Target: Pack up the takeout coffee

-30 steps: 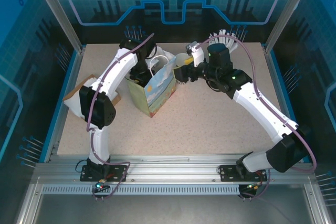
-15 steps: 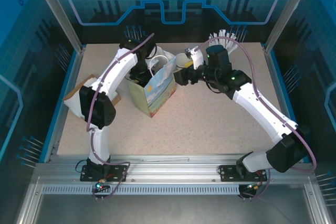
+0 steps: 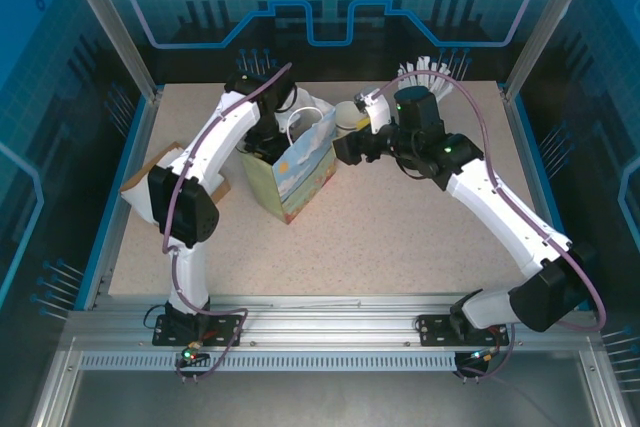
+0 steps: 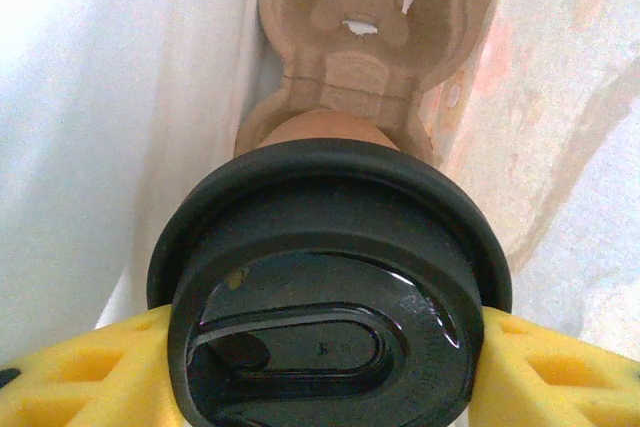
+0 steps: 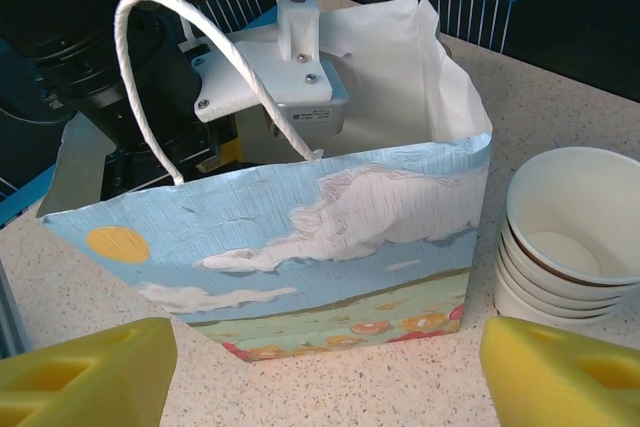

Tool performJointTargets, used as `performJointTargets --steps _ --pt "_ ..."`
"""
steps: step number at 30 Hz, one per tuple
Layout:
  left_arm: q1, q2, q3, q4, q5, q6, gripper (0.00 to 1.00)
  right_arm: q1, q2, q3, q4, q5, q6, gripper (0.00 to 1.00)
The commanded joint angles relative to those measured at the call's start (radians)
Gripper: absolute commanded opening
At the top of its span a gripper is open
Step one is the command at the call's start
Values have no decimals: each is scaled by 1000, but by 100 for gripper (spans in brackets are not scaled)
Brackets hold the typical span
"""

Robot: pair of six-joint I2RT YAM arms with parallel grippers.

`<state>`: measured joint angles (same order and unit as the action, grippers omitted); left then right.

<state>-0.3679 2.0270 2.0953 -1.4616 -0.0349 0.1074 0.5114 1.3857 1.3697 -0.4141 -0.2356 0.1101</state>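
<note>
The takeout coffee (image 4: pixel 330 277), a brown paper cup under a black lid, hangs inside the paper bag (image 4: pixel 100 97). My left gripper (image 4: pixel 325 367) is shut on it, one yellow finger (image 4: pixel 80 372) on each side below the lid's rim. A brown pulp cup carrier (image 4: pixel 370 7) lies at the bag's bottom beneath the cup. From above, the left gripper (image 3: pixel 266 139) reaches down into the bag (image 3: pixel 300 172). My right gripper (image 5: pixel 325 367) stands open just right of the bag (image 5: pixel 300 247), apart from it, holding nothing; from above that gripper (image 3: pixel 342 145) is beside the bag's right face.
A stack of lidless white paper cups (image 5: pixel 575 237) stands right of the bag, close to my right gripper, and from above the cups (image 3: pixel 348 115) sit behind it. A brown cardboard piece (image 3: pixel 150 172) lies at the table's left edge. A white fanned object (image 3: pixel 425 72) sits at the back.
My right gripper has opened a little wider and drawn slightly back from the bag. The left arm and the cup have not moved.
</note>
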Motion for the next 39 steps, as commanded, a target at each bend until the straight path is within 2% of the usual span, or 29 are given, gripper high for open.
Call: performJointTargets --steps 1,39 --pt "-5 -43 9 -41 -19 6 38 10 -24 29 -26 13 -18 81" --pt "-5 62 -16 -9 -17 12 38 15 18 28 -34 5 -5 82"
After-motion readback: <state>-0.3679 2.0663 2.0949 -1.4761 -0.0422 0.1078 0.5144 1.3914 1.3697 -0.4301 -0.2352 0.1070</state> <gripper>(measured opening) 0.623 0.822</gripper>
